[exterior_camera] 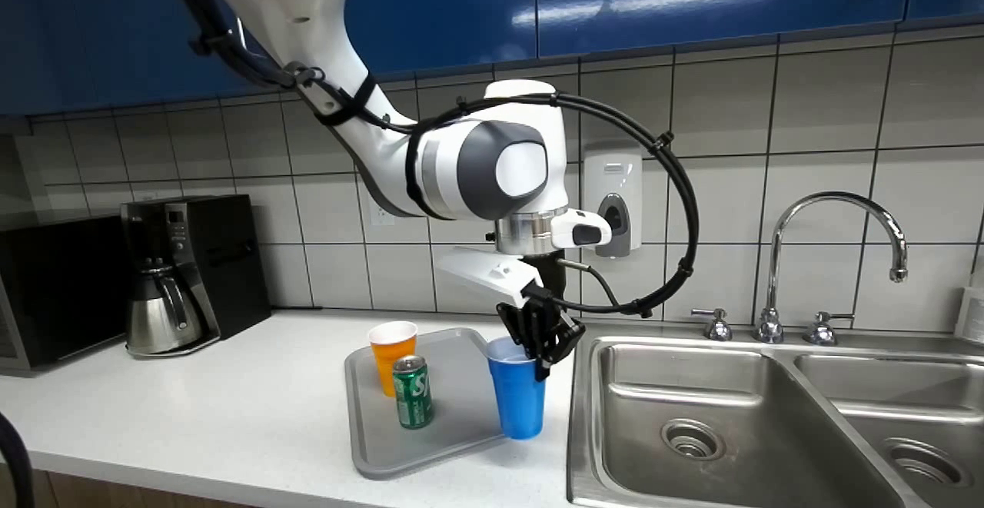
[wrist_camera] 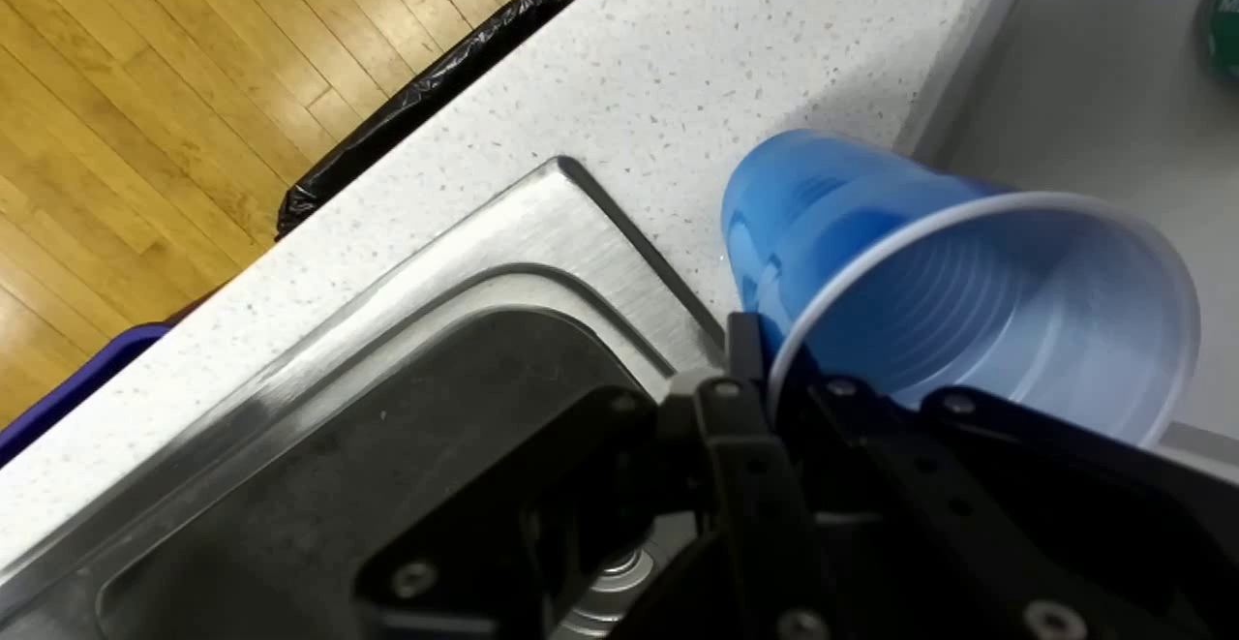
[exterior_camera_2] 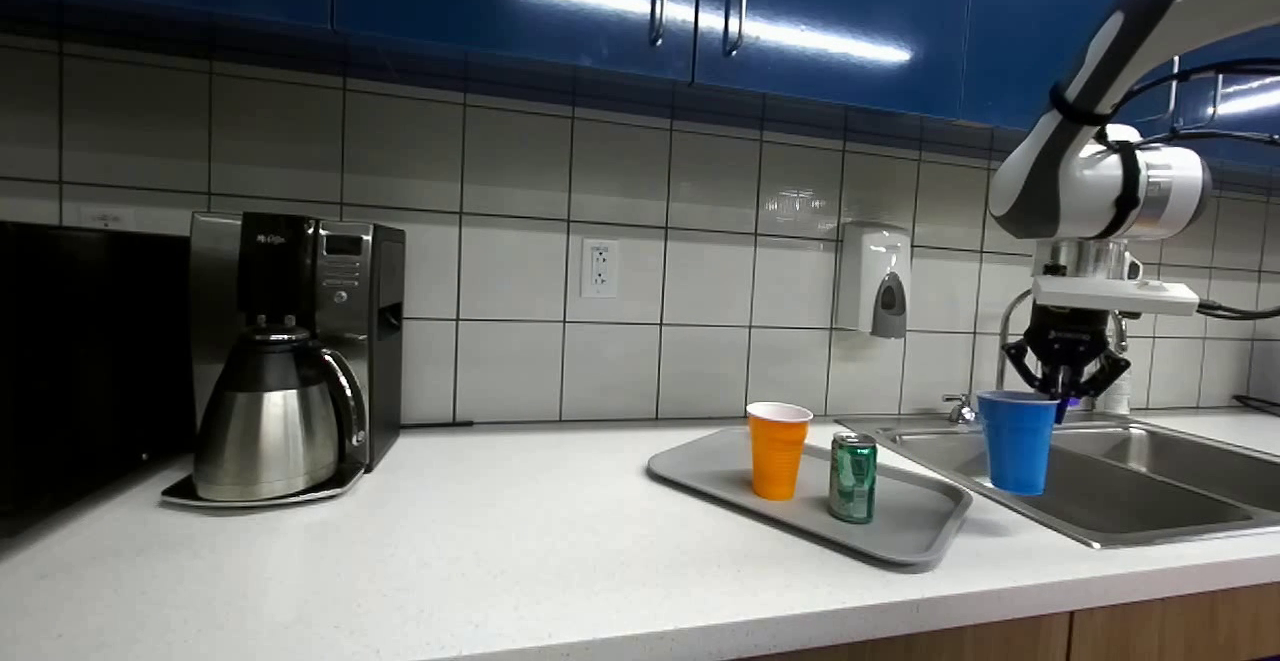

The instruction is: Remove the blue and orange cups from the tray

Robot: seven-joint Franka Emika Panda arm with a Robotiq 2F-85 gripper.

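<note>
Ok, tray (exterior_camera: pixel 465 385) w/ orng cup (exterior_camera_2: pixel 778 453), can (exterior_camera_2: pixel 852 478)

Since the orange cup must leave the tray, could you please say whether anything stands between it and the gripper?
The green can stands beside the orange cup, nearer the gripper in both exterior views, and might crowd a low approach. Nothing visible blocks one from above, but the held blue cup should be released first.
</note>
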